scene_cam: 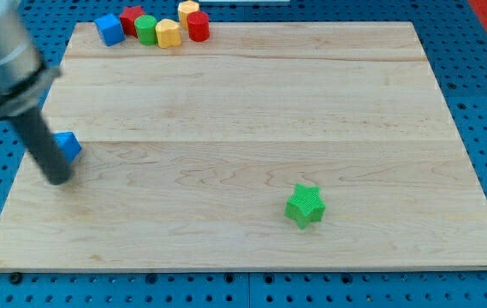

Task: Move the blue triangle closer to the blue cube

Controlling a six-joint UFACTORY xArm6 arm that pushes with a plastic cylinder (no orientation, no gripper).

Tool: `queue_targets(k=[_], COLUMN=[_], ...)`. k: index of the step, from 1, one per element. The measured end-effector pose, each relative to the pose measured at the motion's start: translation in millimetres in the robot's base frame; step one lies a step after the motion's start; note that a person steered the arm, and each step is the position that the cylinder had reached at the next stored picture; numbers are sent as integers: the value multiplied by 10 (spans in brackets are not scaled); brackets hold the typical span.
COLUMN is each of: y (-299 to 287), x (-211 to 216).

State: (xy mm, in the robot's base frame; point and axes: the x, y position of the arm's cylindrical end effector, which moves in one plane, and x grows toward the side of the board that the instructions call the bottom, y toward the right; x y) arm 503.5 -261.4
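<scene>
The blue triangle (69, 145) lies near the board's left edge, partly hidden behind my rod. My tip (58, 180) rests on the board just below and slightly left of the blue triangle, touching or nearly touching it. The blue cube (109, 29) sits at the top left of the board, at the left end of a cluster of blocks, far above the triangle.
Next to the blue cube stand a red block (132, 18), a green cylinder (146, 29), a yellow block (168, 33), a red cylinder (197, 26) and a yellow block (188, 8). A green star (305, 205) lies at the lower right. The wooden board (243, 111) sits on a blue pegboard.
</scene>
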Motion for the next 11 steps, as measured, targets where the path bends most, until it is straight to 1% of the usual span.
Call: queue_targets(k=[1,2,3,4,5,6,7,8,10,11], y=[-152,161,161,283,581,718,780,809,880,529], x=[-7,-103,-491,-678,-715,-1033,-1449,-1677,-1648,-1621])
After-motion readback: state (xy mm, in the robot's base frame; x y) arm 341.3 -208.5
